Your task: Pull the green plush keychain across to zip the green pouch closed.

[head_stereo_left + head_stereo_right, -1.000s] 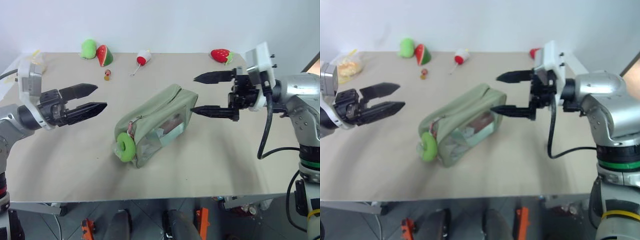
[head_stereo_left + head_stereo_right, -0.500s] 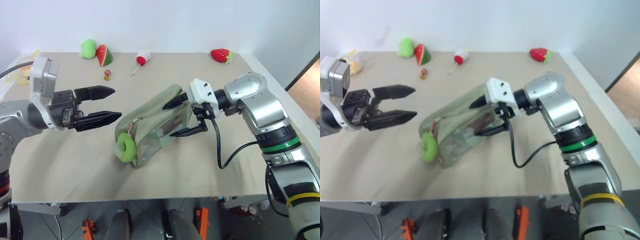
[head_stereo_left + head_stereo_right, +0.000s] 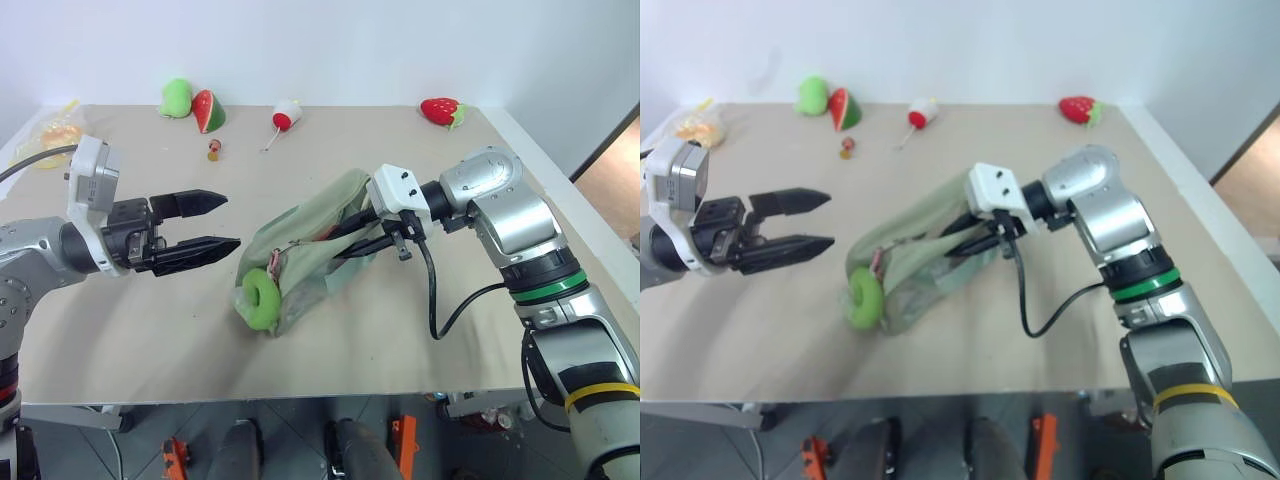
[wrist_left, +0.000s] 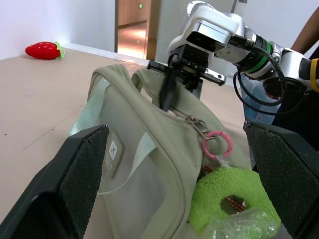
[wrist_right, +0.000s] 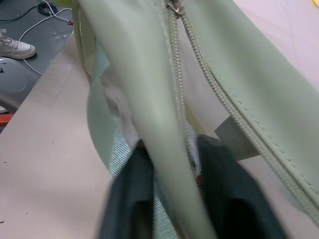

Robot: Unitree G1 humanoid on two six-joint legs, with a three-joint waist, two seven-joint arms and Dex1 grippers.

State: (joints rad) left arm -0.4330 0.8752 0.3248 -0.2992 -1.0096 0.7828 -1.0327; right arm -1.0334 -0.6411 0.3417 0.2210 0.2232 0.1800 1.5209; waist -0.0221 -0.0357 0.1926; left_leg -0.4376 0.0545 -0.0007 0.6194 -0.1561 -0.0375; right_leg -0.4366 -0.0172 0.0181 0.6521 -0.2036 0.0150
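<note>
The green pouch [image 3: 310,250] lies crumpled at the table's middle, its zip [image 5: 194,45] open along the top. The green plush keychain [image 3: 260,297], a bright green ring, hangs at the pouch's near-left end below a pink ring [image 4: 219,144]. My right gripper [image 3: 340,243] reaches in from the right and is shut on the pouch's top edge near its far end; fabric is pinched between its fingers [image 5: 129,199]. My left gripper [image 3: 230,219] hovers open to the left of the pouch, pointing at it, apart from the keychain, with nothing between its fingers [image 4: 79,174].
Along the table's back edge lie a green plush blob [image 3: 176,97], a watermelon-slice toy [image 3: 207,110], a small red-and-white toy [image 3: 287,116] and a plush strawberry [image 3: 440,110]. A small figure [image 3: 214,151] stands nearer. A yellow bag [image 3: 55,130] sits at the far left corner.
My right gripper came down from the right, straddled the pouch's far end and shut on its top edge, crumpling the fabric. The left gripper edged slightly toward the pouch and stayed open.
</note>
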